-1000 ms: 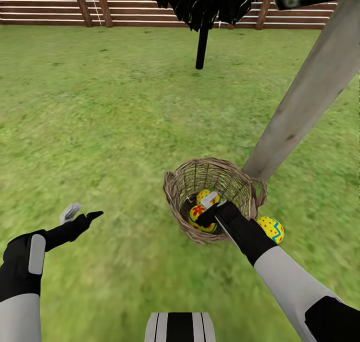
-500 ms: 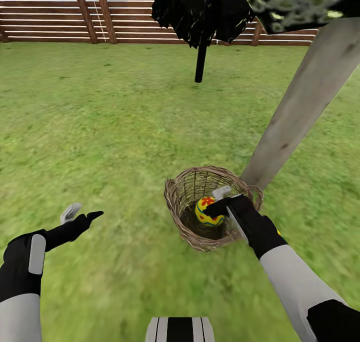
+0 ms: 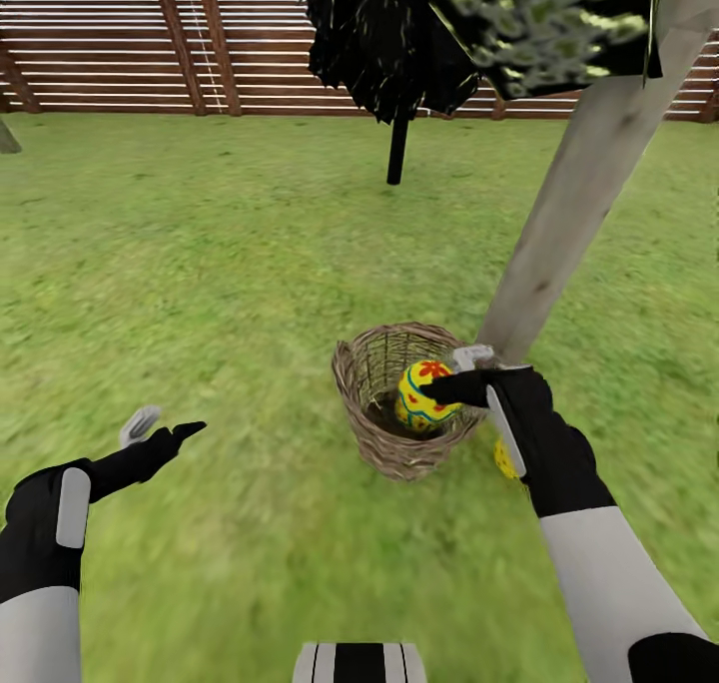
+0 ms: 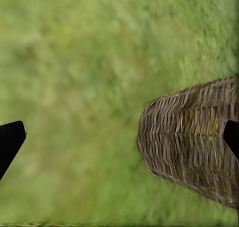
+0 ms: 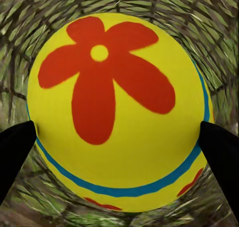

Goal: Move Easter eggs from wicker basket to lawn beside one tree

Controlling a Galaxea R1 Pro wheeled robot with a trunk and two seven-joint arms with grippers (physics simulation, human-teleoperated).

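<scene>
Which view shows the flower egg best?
The right wrist view: the flower egg sits close up between the right gripper's fingers. The head view shows it small inside the basket's mouth; the left wrist view shows yellow glints through the weave.

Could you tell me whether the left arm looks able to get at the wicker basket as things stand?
Probably yes: only open lawn lies between the left hand and the wicker basket. But the right hand, gripping a flower-marked egg, sits over its rim, so the opening looks crowded.

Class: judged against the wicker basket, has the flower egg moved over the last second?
Yes. The flower egg, gripped by the right gripper, has risen from the wicker basket floor to its rim.
</scene>
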